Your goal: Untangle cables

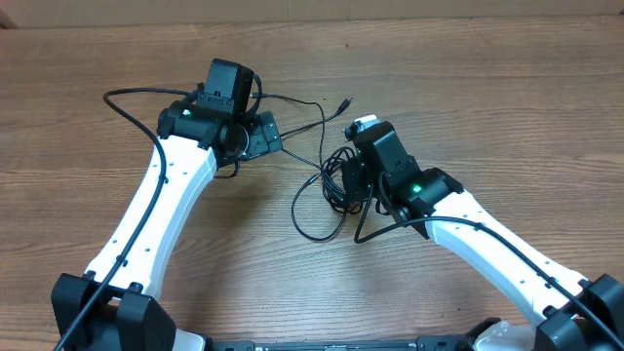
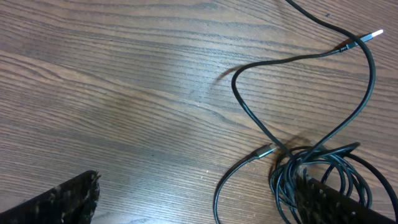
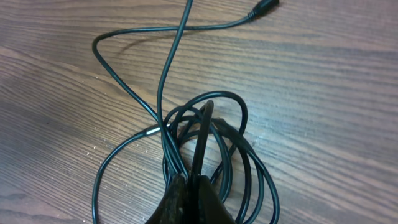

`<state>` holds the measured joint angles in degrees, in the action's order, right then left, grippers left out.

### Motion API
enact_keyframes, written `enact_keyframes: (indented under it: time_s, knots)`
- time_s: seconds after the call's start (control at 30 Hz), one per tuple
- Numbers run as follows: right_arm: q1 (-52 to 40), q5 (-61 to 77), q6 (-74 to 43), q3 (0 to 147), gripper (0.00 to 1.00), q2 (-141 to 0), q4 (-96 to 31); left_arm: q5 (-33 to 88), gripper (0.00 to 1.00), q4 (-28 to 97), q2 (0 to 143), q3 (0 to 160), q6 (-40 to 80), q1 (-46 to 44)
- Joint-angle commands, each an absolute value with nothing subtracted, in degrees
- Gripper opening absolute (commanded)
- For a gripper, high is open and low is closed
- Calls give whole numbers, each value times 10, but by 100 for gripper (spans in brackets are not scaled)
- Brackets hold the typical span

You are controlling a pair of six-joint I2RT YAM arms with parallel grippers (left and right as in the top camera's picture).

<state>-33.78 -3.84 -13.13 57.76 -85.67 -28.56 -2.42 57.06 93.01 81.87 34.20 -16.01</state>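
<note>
- Left gripper [image 1: 261,136] at 10 o'clock of the tangle, fingers [image 2: 68,199] spread wide apart, bare wood of the table [image 1: 487,78] and a strand of cable between them in the left wrist view [image 2: 199,186].
- Right gripper [image 1: 356,183] at the 3 o'clock edge of the tangle, fingers [image 3: 186,202] pressed together and clamped on one strand of the cables [image 3: 211,124], that strand rising straight from the fingertips toward 12 o'clock.
- Cables [image 1: 336,185] bunched in a loose coil of several overlapping black loops, lying near the middle of the table between the two arms.
- From the coil, one wide loop spilling out flat toward 7 o'clock in the overhead view.
- Another strand running from the coil toward 12 o'clock, ending in a small plug [image 1: 346,101] lying free on the wood.
- In the left wrist view, the coil [image 2: 311,168] at 4 o'clock, partly under the right-hand finger; the silver-tipped plug [image 2: 373,34] at 2 o'clock, and a second plug end [image 2: 264,151] just beside the coil at its 9 o'clock.
</note>
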Motion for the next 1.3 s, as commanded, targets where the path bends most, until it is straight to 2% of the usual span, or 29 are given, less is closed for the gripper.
enact_keyframes:
  time_s: [0.0,0.17,0.3,0.37,0.47,0.53,0.73,0.9,1.1,1.2,1.23,1.27]
  knots:
    - [-331,-42,-196,586,4,-853,-299,-32,100,570,921,818,347,-161]
    - [-294,-48,-257,586,4,-853,-314,-32,100,570,921,818,347,-161]
    - [-214,-106,-253,586,4,-853,-314,-32,99,570,921,818,347,-161]
    - [-133,-57,-221,588,4,-853,-314,-32,99,570,921,818,347,-161]
    - [-83,88,-187,588,4,-853,-316,-32,100,570,921,818,347,-161]
    - [-70,160,-148,588,4,-853,-317,-32,100,570,921,818,347,-161]
    - [-69,56,-151,591,4,-852,-320,-32,100,570,921,818,347,-161]
    - [-69,66,-165,626,7,-848,-319,-32,99,570,921,818,347,-161]
    - [-69,109,-165,679,21,-848,-341,-32,100,570,921,818,347,-161]
    - [-69,112,-165,699,44,-843,-390,-32,100,570,921,818,347,-161]
    - [-69,112,-165,709,61,-840,-417,-32,100,570,921,818,347,-161]
    - [-69,113,-165,714,62,-838,-433,-32,100,570,921,818,347,-161]
